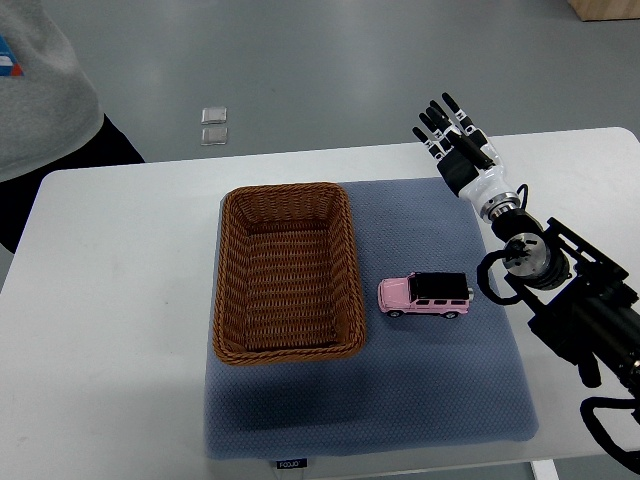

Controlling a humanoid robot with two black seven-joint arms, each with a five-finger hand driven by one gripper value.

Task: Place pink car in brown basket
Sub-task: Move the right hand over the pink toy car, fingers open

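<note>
The pink car (425,295), with a black roof, lies on the blue-grey mat (440,390) just right of the brown wicker basket (230,290), nose toward it. The basket holds nothing. My right hand (448,128) hovers at the far edge of the mat, well beyond and right of the car, fingers spread and holding nothing. Its arm (560,290) runs down the right side of the picture. No left arm shows.
The mat lies on a white table (110,300). A person in a grey top (40,90) stands at the far left corner. Two small clear squares (213,125) lie on the floor beyond the table.
</note>
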